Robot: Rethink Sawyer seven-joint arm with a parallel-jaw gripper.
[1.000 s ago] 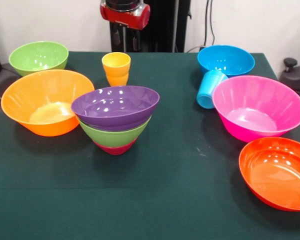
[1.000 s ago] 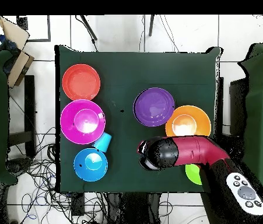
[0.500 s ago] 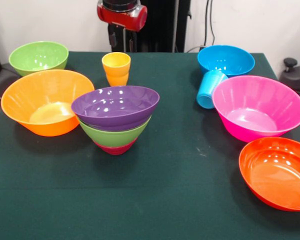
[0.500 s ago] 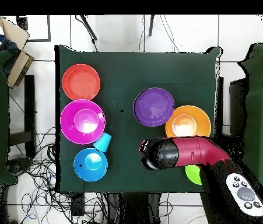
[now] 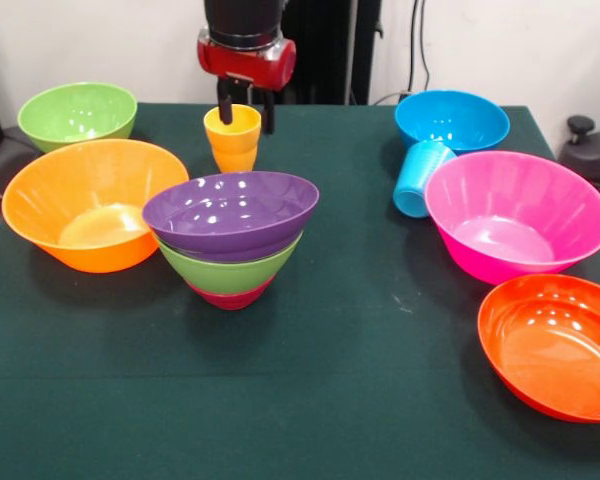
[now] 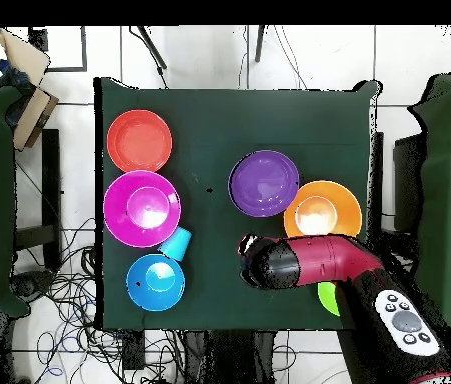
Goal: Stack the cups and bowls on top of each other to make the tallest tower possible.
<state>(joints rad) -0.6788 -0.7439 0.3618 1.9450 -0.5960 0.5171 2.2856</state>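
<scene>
Yellow-orange plastic, the stepped cup (image 5: 232, 137) stands upright on the green table (image 5: 360, 400), behind the stack of bowls. The gripper (image 5: 245, 108) hangs over it with its two black fingers (image 5: 224, 108) spread apart, one at each side of the cup's rim; I cannot tell if they touch the rim. In the overhead view the red arm (image 6: 309, 262) hides the cup.

The stack has three nested bowls: the small crimson bowl (image 5: 230, 296) at the bottom, a green bowl (image 5: 230, 269) in it, and the purple bowl (image 5: 230, 213) on top, which sits a little tilted. The large orange bowl (image 5: 92, 203) is just beside the stack, and the second green bowl (image 5: 77, 113) stands behind the orange one near the table corner.

On the other side, the light blue cup (image 5: 418, 178) lies on its side between the blue bowl (image 5: 451, 120) and the large pink bowl (image 5: 517, 214). The red-orange bowl (image 5: 555, 344) stands in front of the pink one, close to the table edge.
</scene>
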